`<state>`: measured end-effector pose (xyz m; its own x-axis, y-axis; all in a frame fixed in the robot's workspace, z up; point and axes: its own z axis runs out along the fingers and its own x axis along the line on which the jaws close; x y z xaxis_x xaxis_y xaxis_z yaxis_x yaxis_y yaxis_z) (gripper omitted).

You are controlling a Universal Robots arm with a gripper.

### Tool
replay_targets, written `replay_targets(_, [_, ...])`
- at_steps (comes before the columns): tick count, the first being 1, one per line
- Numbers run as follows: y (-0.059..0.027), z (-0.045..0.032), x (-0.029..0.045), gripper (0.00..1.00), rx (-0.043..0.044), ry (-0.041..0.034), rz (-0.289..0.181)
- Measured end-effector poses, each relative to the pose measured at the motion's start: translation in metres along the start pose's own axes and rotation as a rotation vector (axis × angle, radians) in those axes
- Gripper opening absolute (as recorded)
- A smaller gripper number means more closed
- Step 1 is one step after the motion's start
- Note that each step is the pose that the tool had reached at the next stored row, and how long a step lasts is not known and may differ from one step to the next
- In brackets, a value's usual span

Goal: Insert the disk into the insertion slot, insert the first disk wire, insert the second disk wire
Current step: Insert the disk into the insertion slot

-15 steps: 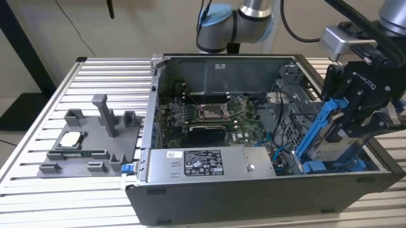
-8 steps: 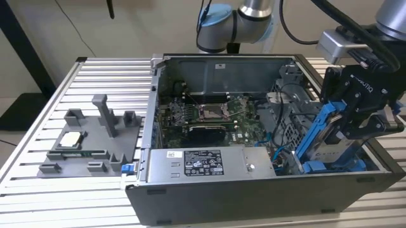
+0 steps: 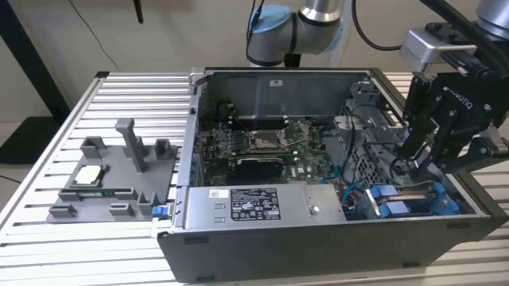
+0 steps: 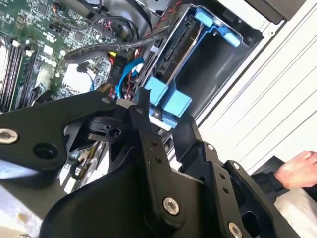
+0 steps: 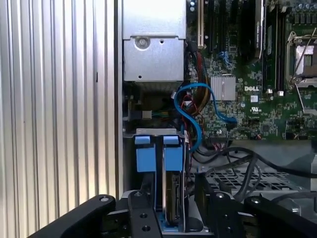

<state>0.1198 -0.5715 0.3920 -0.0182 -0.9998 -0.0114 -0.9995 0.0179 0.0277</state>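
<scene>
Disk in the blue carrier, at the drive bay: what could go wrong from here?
The silver-grey disk in its bright blue plastic carrier stands edge-on at the grey-walled insertion slot; tilted, it could jam against a wall. The looping blue cable lies close beside the slot and might get pinched. A person's hand is near the dark grey computer case.

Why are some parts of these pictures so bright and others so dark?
First wrist view: light glares off the ribbed silver metal table. Second wrist view: that table washes out white, while the black gripper stands dark in front. Exterior view: even light, the dark grey computer case shadowed inside.
</scene>
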Motion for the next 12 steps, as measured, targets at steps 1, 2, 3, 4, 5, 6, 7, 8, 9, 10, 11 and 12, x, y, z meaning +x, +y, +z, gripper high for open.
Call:
replay_targets(1, [0.0, -0.0011, -0.0004, 0.47, 0.0, 0.0, 0.0])
replay_targets(2, [0.0001, -0.0016, -0.0011, 0.47, 0.0, -0.0004, 0.0])
replay_targets(3, [0.0, -0.002, -0.0023, 0.47, 0.0005, -0.0002, 0.0])
replay_targets(4, [0.0, -0.0021, -0.0039, 0.47, 0.0013, -0.0004, 0.0])
replay_targets(5, [0.0001, -0.0021, -0.0057, 0.47, 0.0024, -0.0011, 0.0])
replay_targets(6, [0.0002, -0.0021, -0.0078, 0.47, 0.0037, -0.0017, 0.0])
replay_targets(7, [0.0002, -0.0021, -0.0099, 0.47, 0.0051, -0.0025, 0.0])
replay_targets(8, [0.0002, -0.002, -0.0122, 0.47, 0.0064, -0.0036, 0.0])
replay_targets(9, [0.0003, -0.002, -0.0146, 0.47, 0.0076, -0.0045, 0.0])
replay_targets(10, [0.0003, -0.002, -0.0169, 0.47, 0.0086, -0.0055, 0.0])
replay_targets(11, [0.0004, -0.0019, -0.0187, 0.47, 0.0095, -0.0071, 0.0])
replay_targets(12, [0.0003, -0.002, -0.02, 0.47, 0.0103, -0.0095, 0.0])
